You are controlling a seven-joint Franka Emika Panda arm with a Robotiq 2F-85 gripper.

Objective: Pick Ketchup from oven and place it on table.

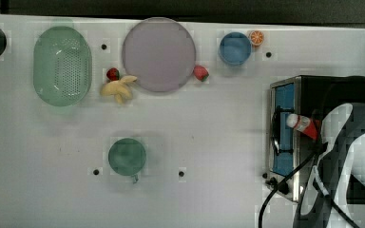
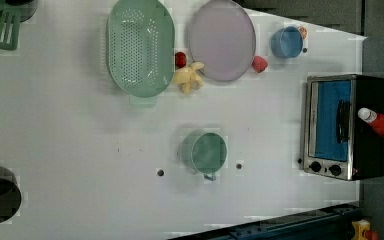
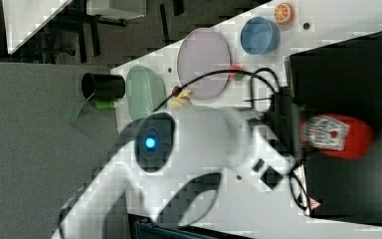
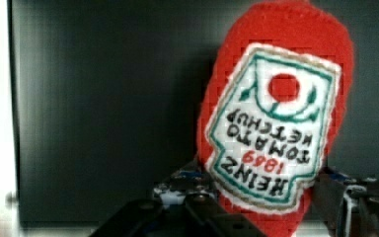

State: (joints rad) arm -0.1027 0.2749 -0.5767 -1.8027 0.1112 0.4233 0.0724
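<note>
the fingers (image 4: 256,207) sit either side of the ketchup (image 4: 276,123), near its cap end; they clamp it. the bottle is held above the oven (image 1: 332,90), probably placed on it earlier for easy reach.

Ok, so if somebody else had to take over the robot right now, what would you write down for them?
Gripper: closed around the neck end of the plump red cloth ketchup bottle with a white cap; its fingers look pressed against both sides.
Things: the bottle is held on its side over the black top of the boxy silver-fronted toaster oven, cap toward the door side. The big white table lies beyond the oven's front.
Done: the bottle is reached, gripped and lifted off the oven.
Left: carry it over the table, set it down, let go.
</note>
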